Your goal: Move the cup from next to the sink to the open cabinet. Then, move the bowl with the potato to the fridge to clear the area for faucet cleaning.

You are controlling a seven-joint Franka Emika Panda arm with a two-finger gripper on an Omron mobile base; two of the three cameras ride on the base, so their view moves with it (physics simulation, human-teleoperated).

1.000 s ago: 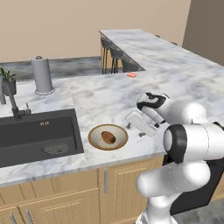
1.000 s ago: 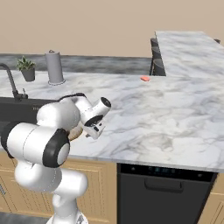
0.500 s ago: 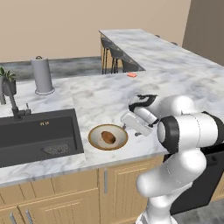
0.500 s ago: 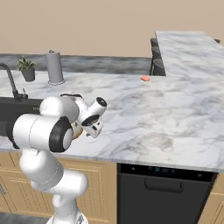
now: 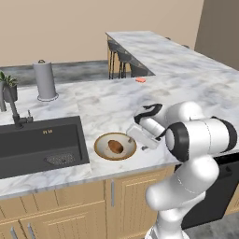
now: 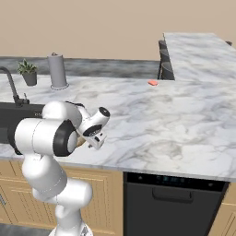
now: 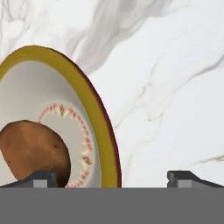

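Judging from what I can see, I'm in the second half of the job: no cup stands beside the sink (image 5: 42,144), so I take the cup step as done, though the cabinet isn't anywhere I can check. What's left is the bowl (image 5: 115,146), which sits on the marble counter (image 5: 186,84) just to the right of the basin with the potato (image 5: 115,147) lying in it, not yet lifted and nowhere near the fridge. My gripper (image 7: 113,177) hangs low over the bowl's right-hand rim with its jaws spread wide and nothing between them; in the hand view one fingertip sits over the inside of the bowl near the potato and the other over bare marble, so the rim looks lined up between them, but I'd call that a guess about height, since I can't tell whether the tips have reached the rim. In the right base view my own arm covers nearly all of the bowl. The faucet (image 5: 11,107) is cut off at the left edge of the left base view.
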